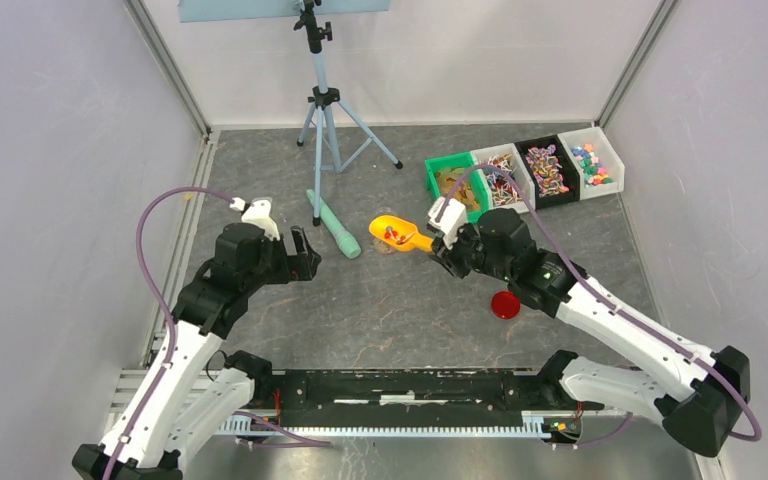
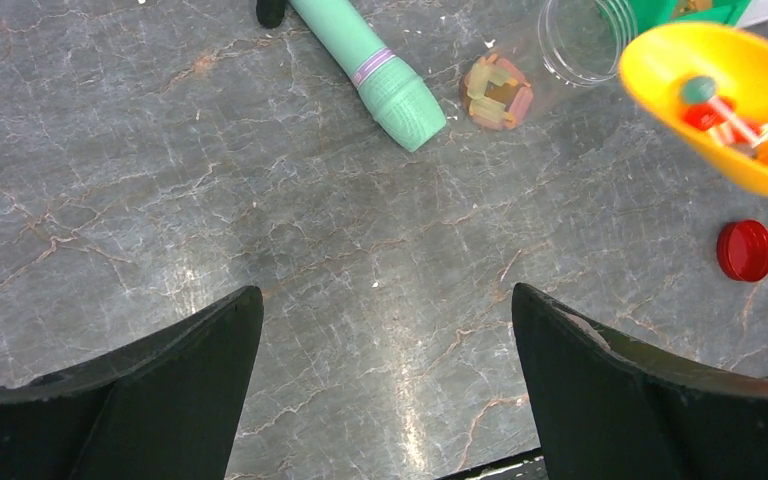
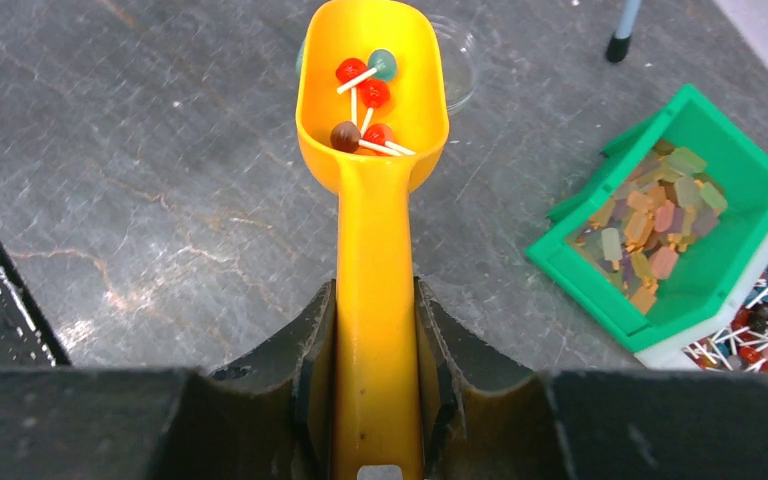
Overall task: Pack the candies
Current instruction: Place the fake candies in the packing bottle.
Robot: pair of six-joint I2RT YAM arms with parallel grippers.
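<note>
My right gripper point(image 3: 373, 290) is shut on the handle of an orange scoop point(image 3: 372, 200), held level above the table. Several candies point(image 3: 365, 100) on white sticks, red, teal and brown, lie in the scoop's bowl. A clear jar point(image 2: 582, 35) stands upright under the scoop, with several golden and pink candies point(image 2: 497, 92) at its bottom. My left gripper point(image 2: 385, 295) hangs open over bare table, left of the jar and apart from it. In the top view the scoop point(image 1: 392, 232) sits between the left gripper point(image 1: 310, 255) and the right gripper point(image 1: 438, 250).
A red round lid point(image 1: 505, 304) lies under my right arm. A teal cylinder point(image 1: 335, 225) lies left of the scoop. A green bin point(image 1: 452, 180) and three more bins point(image 1: 548, 168) of sweets line the back right. A tripod point(image 1: 325, 100) stands at the back.
</note>
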